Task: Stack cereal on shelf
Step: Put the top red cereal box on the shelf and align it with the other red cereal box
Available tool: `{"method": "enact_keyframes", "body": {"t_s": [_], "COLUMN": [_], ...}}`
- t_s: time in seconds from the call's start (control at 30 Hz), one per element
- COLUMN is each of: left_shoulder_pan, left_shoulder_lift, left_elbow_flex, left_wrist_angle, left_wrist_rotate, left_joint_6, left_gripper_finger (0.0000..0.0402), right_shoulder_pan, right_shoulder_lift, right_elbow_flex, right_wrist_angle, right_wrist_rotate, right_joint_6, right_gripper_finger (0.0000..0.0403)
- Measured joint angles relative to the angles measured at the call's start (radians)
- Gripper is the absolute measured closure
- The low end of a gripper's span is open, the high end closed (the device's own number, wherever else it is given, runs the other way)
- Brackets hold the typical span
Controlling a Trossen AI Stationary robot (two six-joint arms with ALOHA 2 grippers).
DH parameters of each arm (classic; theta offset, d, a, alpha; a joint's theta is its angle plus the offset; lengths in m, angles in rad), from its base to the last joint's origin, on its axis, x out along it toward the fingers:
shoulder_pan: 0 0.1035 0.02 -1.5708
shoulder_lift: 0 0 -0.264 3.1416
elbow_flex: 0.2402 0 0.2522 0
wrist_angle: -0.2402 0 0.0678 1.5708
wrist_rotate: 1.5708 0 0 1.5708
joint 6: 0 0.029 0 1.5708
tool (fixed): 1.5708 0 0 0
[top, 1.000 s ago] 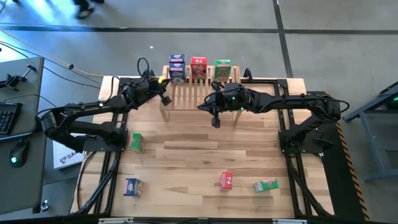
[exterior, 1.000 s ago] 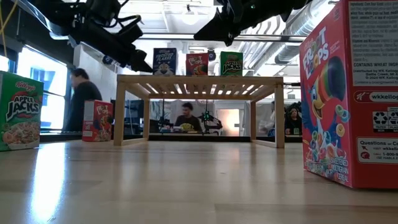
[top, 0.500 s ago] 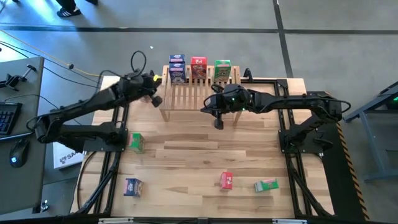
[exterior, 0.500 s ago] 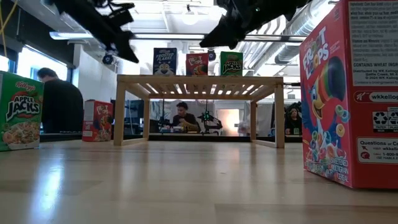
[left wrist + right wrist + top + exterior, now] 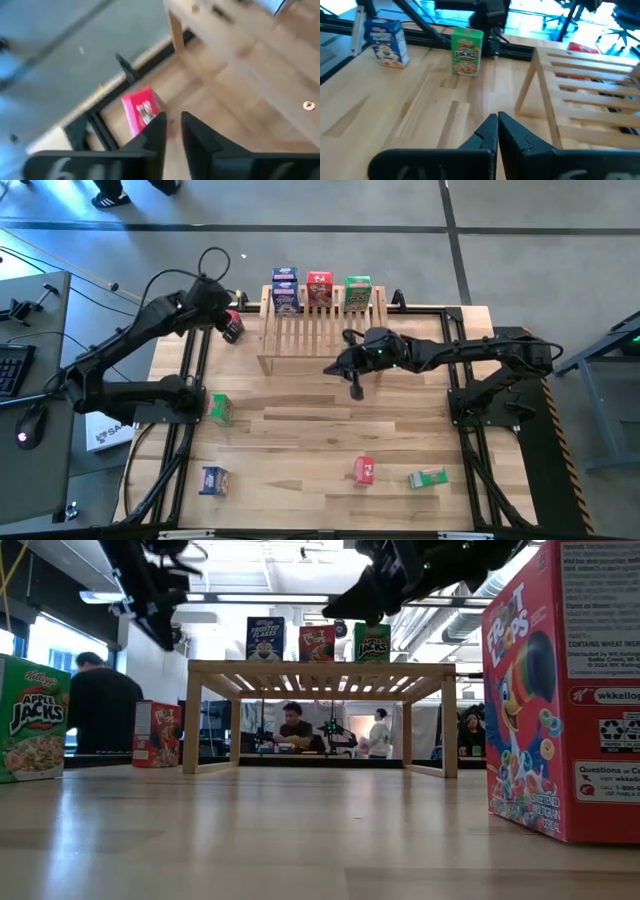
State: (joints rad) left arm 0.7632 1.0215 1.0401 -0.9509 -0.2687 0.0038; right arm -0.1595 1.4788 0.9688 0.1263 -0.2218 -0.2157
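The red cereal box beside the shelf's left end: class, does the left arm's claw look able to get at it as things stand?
Probably yes. The left claw hangs just above the red cereal box, nothing between them, fingers slightly apart. The shelf stands off to one side.

Eight cereal boxes show: two blue point(image 5: 285, 288), three red point(image 5: 319, 286) and three green point(image 5: 357, 290). One wooden shelf point(image 5: 318, 332) stands at the bench's point(image 5: 300, 440) far edge. Two arms work.
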Motion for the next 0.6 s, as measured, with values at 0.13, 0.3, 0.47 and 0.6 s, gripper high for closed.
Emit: {"method": "enact_keyframes", "body": {"t_s": [0.13, 0.3, 0.47, 0.6], "left_shoulder_pan": [0.056, 0.084, 0.100, 0.118], "left_shoulder_lift": [0.063, 0.149, 0.221, 0.258], "left_elbow_flex": [0.000, 0.000, 0.000, 0.000], "left_wrist_angle": [-0.021, -0.022, -0.025, -0.029], "left_wrist_rotate": [0.058, 0.045, -0.007, -0.058], "left_joint_6": [0.012, 0.026, 0.008, 0.005], "left_gripper_finger": [0.0290, 0.0219, 0.0173, 0.0150], "right_shoulder_pan": [0.016, 0.035, 0.045, 0.045], "right_shoulder_lift": [-0.007, -0.023, -0.031, -0.031], "right_elbow_flex": [0.000, -0.001, -0.001, -0.001], "right_wrist_angle": [-0.006, -0.016, -0.016, -0.019], "right_wrist_rotate": [-0.006, -0.007, -0.007, -0.006], "right_joint_6": [-0.015, -0.021, -0.021, -0.011], "right_gripper_finger": [0.0403, 0.0403, 0.0403, 0.0403]}}
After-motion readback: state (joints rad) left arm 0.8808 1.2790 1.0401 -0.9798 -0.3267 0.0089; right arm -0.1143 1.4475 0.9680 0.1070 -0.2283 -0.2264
